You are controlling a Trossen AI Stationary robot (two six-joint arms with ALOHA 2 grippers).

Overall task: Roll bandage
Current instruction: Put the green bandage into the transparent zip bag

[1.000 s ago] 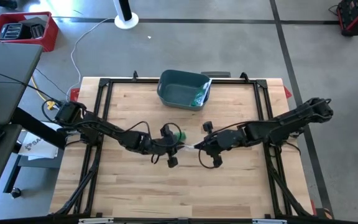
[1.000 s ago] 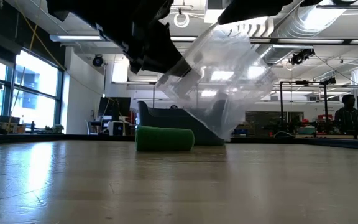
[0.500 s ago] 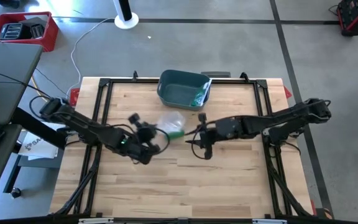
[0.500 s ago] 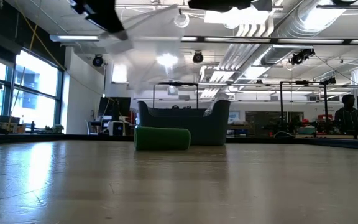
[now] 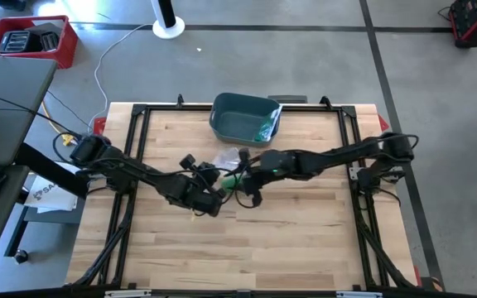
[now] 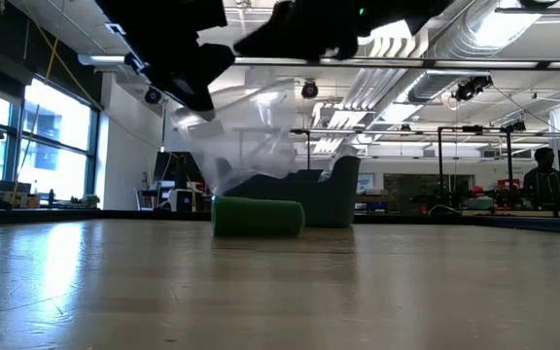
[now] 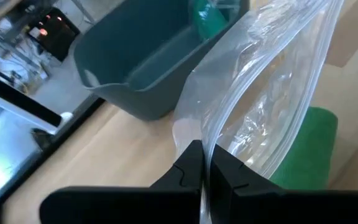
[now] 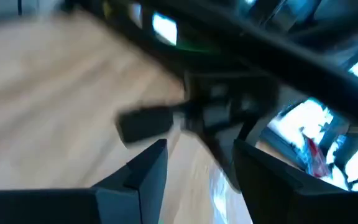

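On the wooden tabletop (image 5: 305, 223), seen from above, both dark arms reach in toward the middle. The left gripper (image 5: 208, 195) sits slightly toward 8 o'clock of centre, its fingers pressed together on the edge of a clear plastic bag (image 5: 227, 157). The left wrist view shows this plainly: the two dark fingertips (image 7: 194, 163) meet with no gap and pinch the thin lip of the bag (image 7: 272, 93), which rises away from them in crinkled, glossy folds.

The green bandage roll (image 5: 237, 177) lies on its side on the tabletop near the centre, between the two grippers and just beside the bag. In the low view the roll (image 6: 258, 216) rests flat on the wood with the bag (image 6: 251, 146) hanging above it from the dark arm overhead; whether the plastic touches the roll cannot be told. In the left wrist view the roll (image 7: 304, 149) shows green behind the bag's clear wall.

The right gripper (image 5: 251, 189) is at about 3 o'clock from the roll, close beside it, with its fingers spread and nothing between them; the right wrist view shows its two dark fingers (image 8: 145, 171) standing apart over blurred wood.

A teal bin (image 5: 245, 118) stands at 12 o'clock, near the far edge of the tabletop, well apart from the roll, with something green (image 5: 265, 131) inside at its 4 o'clock corner.
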